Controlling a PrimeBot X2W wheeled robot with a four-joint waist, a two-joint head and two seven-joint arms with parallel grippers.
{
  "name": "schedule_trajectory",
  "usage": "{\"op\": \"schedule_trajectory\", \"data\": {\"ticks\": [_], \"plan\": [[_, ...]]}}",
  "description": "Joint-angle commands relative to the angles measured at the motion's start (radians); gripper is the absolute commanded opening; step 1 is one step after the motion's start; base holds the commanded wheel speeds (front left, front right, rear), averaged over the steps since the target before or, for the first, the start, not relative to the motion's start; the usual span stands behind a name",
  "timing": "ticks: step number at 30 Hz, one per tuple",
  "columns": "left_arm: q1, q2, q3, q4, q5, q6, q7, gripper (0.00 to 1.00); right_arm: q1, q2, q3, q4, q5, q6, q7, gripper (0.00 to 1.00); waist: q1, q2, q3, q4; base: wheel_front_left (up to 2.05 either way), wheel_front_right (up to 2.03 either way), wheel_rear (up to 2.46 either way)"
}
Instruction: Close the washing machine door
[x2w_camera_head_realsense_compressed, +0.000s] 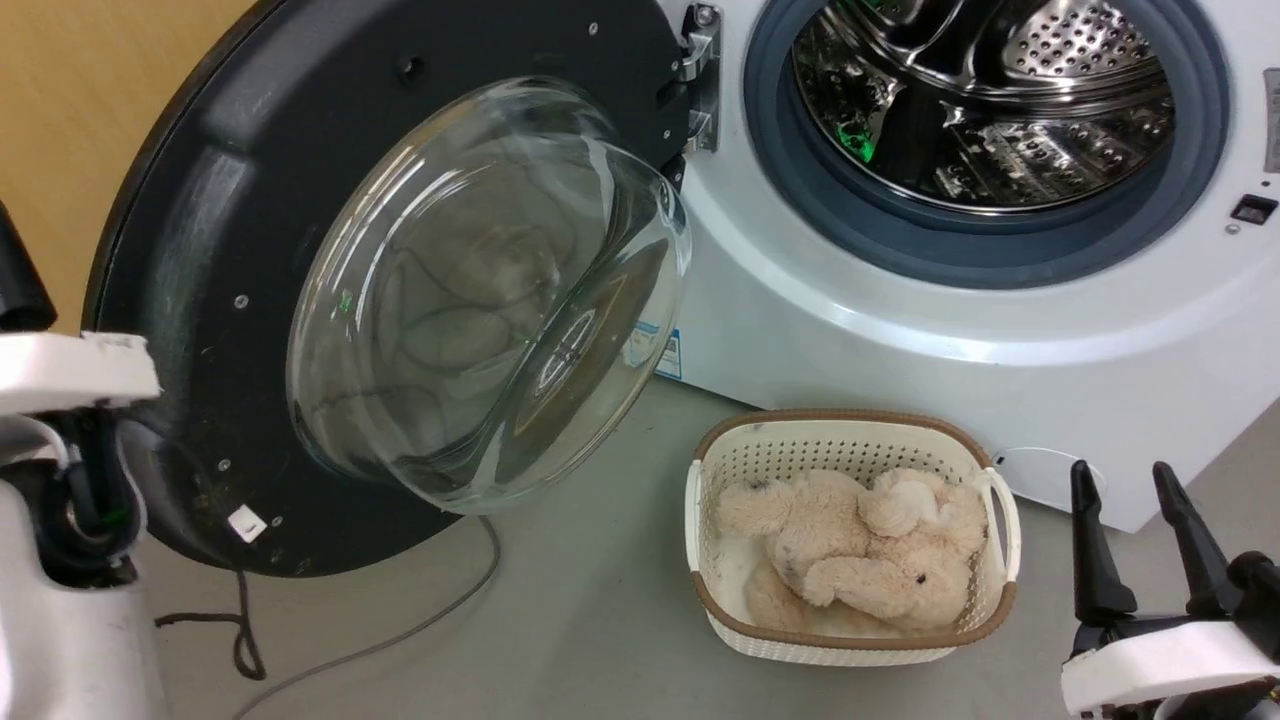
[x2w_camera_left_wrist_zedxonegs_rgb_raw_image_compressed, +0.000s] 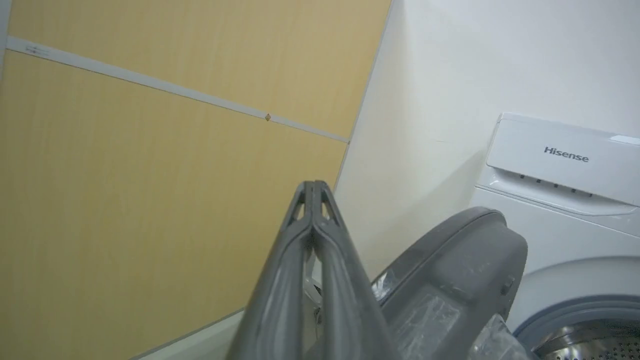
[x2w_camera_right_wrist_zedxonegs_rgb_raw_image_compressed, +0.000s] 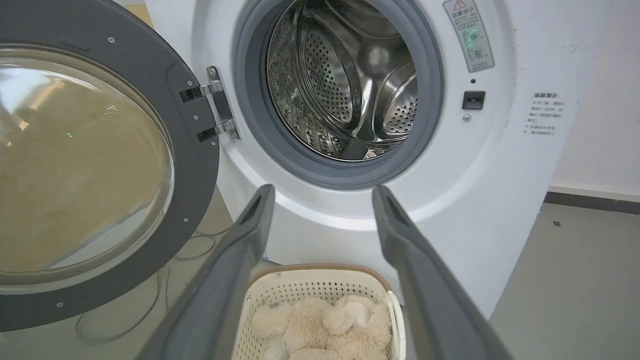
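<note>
Two grippers: your left gripper (x2w_camera_left_wrist_zedxonegs_rgb_raw_image_compressed: 312, 187) sat pinched empty by the door (x2w_camera_head_realsense_compressed: 200, 250), likely to push; right gripper (x2w_camera_head_realsense_compressed: 1135, 490) hung spread, idle, lower right.

Washer (x2w_camera_head_realsense_compressed: 880, 340) is standing far right: white front-loader, its round opening lying uncovered, showing a grey gasket (x2w_camera_head_realsense_compressed: 800, 200) and a perforated steel drum (x2w_camera_head_realsense_compressed: 1000, 100). Door (x2w_camera_head_realsense_compressed: 230, 200) is hanging wide open at left on a metal hinge (x2w_camera_head_realsense_compressed: 703, 75) by the opening's left edge. It is round and glossy black, with a clear glass bowl (x2w_camera_head_realsense_compressed: 480, 300) bulging nearward from its centre. A small blue label (x2w_camera_head_realsense_compressed: 668, 352) is showing low on the washer front.
</note>
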Motion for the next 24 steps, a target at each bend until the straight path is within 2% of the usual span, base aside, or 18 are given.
{"op": "schedule_trajectory", "data": {"ticks": [1,6,15,24], "plan": [[-0.034,0.018,0.021,0.041,-0.037,0.007,0.026,0.0,-0.018,0.0,-0.009,0.004,0.012,0.0,-0.012,1.0,0.0,0.0,0.006,0.007,0.0,0.0,0.0],[-0.065,0.047,0.049,0.147,-0.145,0.006,0.147,0.0,-0.02,0.0,-0.025,0.01,0.022,0.0,-0.023,1.0,0.0,0.0,0.017,0.016,0.0,0.0,0.0],[-0.031,0.092,0.086,0.22,-0.359,-0.059,0.408,0.0,-0.023,0.0,-0.05,0.019,0.043,0.001,-0.041,1.0,0.0,0.0,0.033,0.044,0.0,0.0,0.0],[0.06,0.111,0.01,0.222,-0.475,-0.124,0.638,0.0,-0.028,0.0,-0.07,0.025,0.055,0.001,-0.06,1.0,0.0,0.0,0.043,0.087,0.0,0.0,0.0]]}}
